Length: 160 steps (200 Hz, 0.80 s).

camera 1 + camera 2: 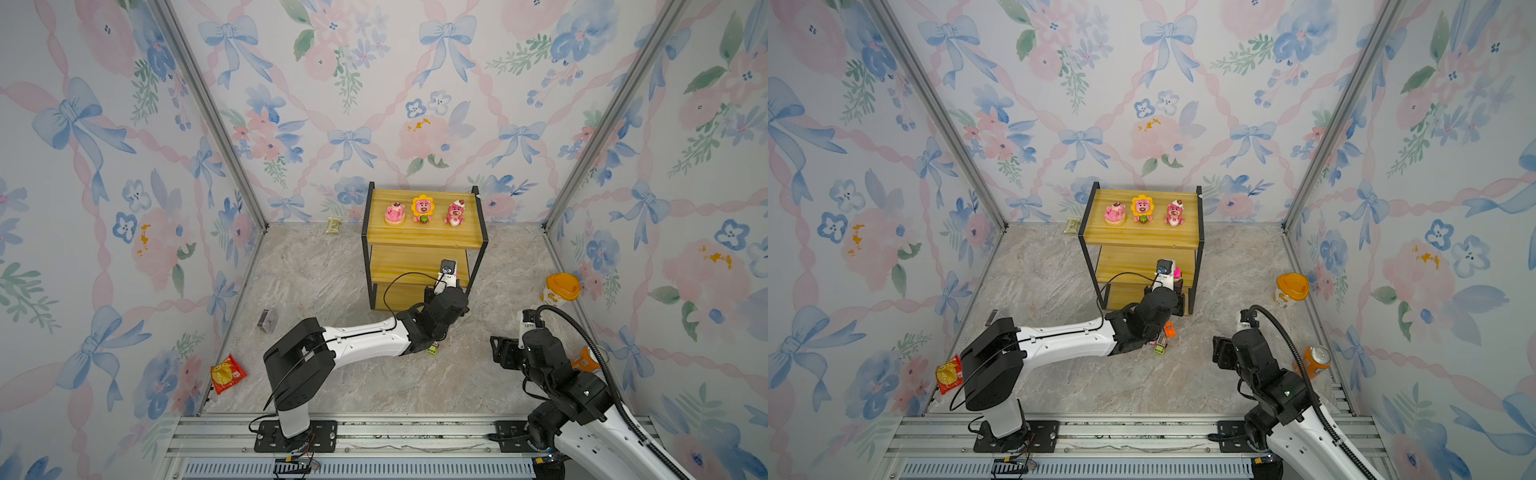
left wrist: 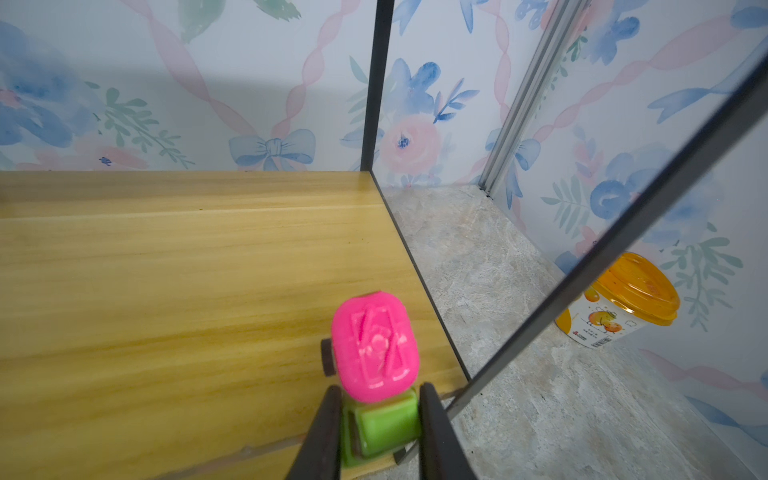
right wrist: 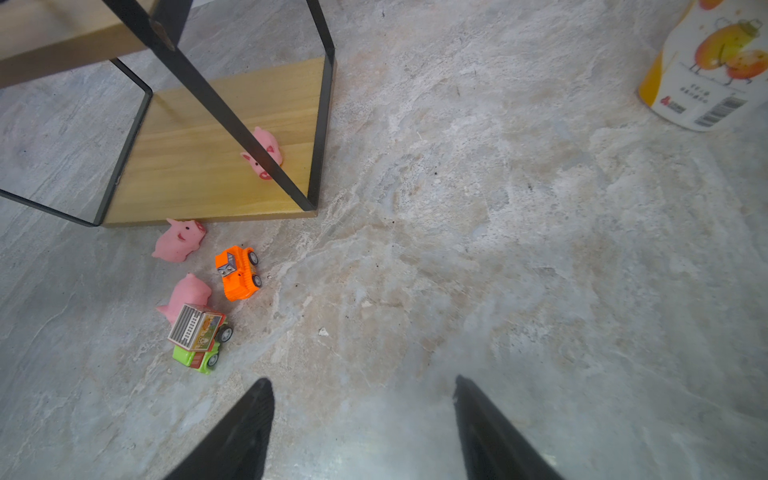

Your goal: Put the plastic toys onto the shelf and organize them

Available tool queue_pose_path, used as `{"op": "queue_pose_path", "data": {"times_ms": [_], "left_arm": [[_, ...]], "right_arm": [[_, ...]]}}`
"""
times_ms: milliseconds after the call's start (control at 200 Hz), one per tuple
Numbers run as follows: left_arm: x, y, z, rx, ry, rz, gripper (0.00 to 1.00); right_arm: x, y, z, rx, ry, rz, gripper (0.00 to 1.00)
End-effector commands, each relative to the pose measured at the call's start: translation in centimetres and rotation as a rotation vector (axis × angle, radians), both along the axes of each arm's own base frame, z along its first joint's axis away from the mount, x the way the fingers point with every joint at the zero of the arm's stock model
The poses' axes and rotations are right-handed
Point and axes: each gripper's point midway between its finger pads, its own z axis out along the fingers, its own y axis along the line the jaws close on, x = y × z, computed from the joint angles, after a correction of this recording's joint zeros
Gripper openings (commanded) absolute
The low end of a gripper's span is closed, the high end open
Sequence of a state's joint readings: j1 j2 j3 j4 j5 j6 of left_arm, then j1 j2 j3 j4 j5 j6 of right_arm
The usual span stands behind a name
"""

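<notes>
Two black fingers (image 2: 330,415) of the left gripper (image 2: 380,388) pinch the green base of the pink-green car (image 2: 374,345) over the middle board, near its right edge, on the shelf (image 1: 428,243). The right gripper (image 3: 362,380) hangs with jaws spread above the grey marbled floor (image 3: 519,257), where the orange car (image 3: 237,272) sits near the shelf's foot. Floral bow wallpaper (image 1: 415,83) lines three walls.

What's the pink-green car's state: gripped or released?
Gripped: left pincer is shut on the car at its green base, above a shelf board. Touching the board or not: cannot tell.
</notes>
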State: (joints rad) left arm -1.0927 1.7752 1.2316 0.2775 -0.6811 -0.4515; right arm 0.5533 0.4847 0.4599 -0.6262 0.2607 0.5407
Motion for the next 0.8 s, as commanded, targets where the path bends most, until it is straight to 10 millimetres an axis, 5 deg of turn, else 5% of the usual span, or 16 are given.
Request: {"op": "queue_pose_path", "data": {"times_ms": [0, 795], "left_arm": [[0.6, -0.3, 0.9, -0.004, -0.044, 0.037, 0.04], [2.2, -1.3, 0.4, 0.015, -0.081, 0.120, 0.07]], "right_arm": [[-0.1, 0.0, -0.8, -0.014, 0.016, 0.013, 0.71], [0.0, 0.2, -1.3, 0.010, 0.017, 0.030, 0.71]]}}
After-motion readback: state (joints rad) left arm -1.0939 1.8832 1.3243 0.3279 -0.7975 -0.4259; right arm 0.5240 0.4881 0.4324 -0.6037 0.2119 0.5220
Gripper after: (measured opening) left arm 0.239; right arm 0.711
